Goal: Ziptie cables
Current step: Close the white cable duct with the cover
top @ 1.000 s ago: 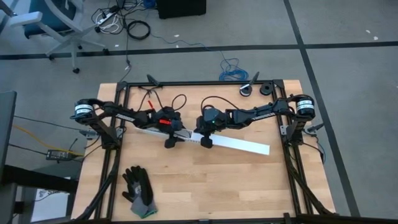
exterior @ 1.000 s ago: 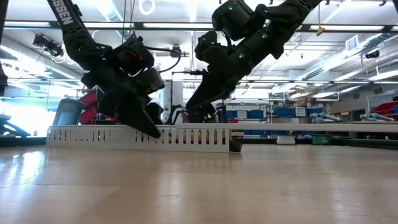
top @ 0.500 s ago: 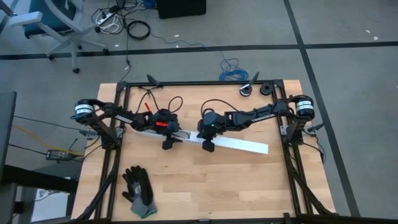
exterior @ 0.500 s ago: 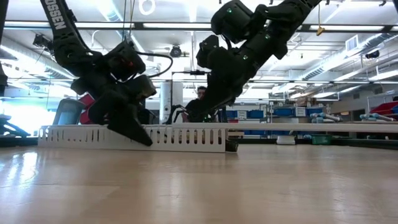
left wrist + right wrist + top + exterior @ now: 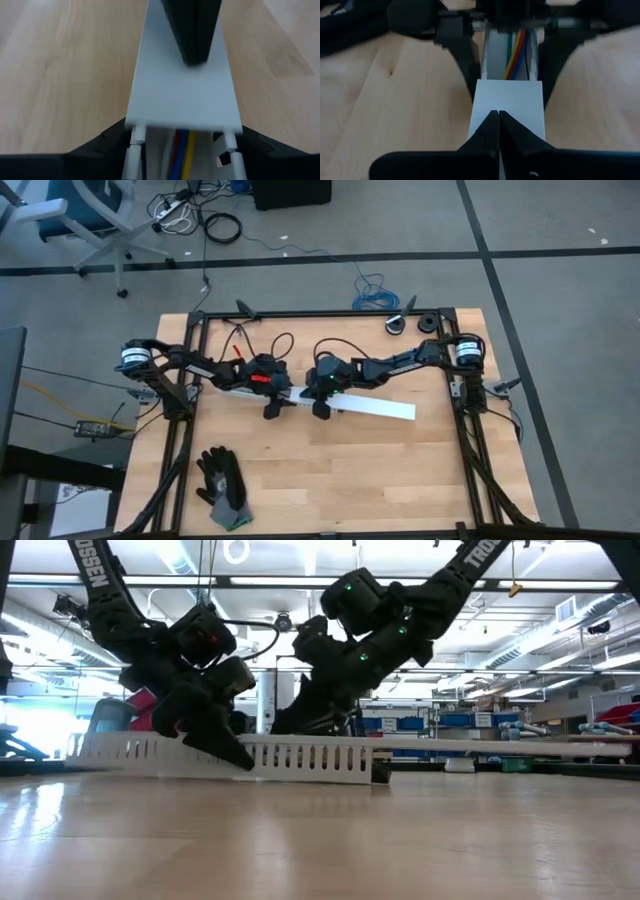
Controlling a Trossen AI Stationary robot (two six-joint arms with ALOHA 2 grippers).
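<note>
Cables (image 5: 516,56), red, orange, blue and green, lie inside the slotted white channel (image 5: 290,401) at mid-desk (image 5: 340,470), half hidden by the flat white cover (image 5: 375,408) lying over it. Right claw (image 5: 498,131) is clenched, fingertips together, resting on that cover; left claw (image 5: 272,402) straddles the channel's open end, fingers spread to either side, gripping both walls. No ziptie shows. Judging by this, the cover seems to be the step in hand: keep the channel steadied, the push level, and the wires unpinched.
</note>
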